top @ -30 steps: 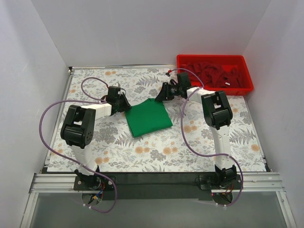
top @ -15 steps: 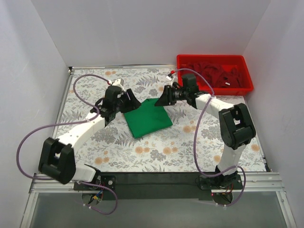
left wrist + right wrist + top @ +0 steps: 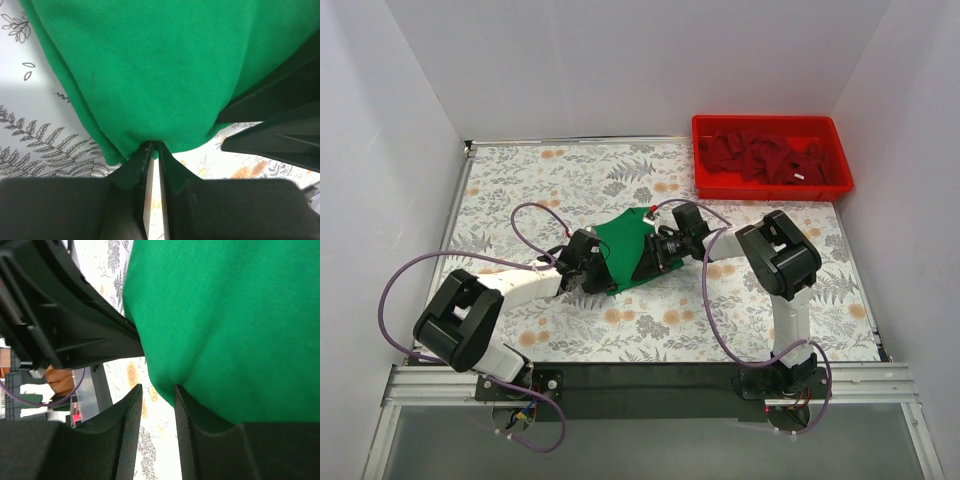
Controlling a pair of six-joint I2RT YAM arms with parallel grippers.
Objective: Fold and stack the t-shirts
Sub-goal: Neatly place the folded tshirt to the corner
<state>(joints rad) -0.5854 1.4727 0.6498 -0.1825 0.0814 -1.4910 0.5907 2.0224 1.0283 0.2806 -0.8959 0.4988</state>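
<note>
A bright green t-shirt [image 3: 625, 238] lies flat on the floral table between both grippers. My left gripper [image 3: 595, 272] is at its near left edge. In the left wrist view the left gripper [image 3: 152, 146] is shut on a pinch of the green t-shirt [image 3: 150, 65]. My right gripper [image 3: 651, 258] is at the shirt's right side. Its wrist view shows the right gripper [image 3: 155, 390] open, table visible through the gap, and the green t-shirt [image 3: 235, 315] lying over one finger. Dark red t-shirts [image 3: 770, 158] are piled in the bin.
The red plastic bin [image 3: 772, 120] stands at the back right corner. The floral table cover [image 3: 540, 180] is bounded by white walls on three sides. Purple cables loop beside both arms. The two grippers sit very close together over the shirt.
Both grippers moved from the shirt's far corners toward the near side, and the shirt stayed a flat square. The left gripper opened, then shut on the cloth.
</note>
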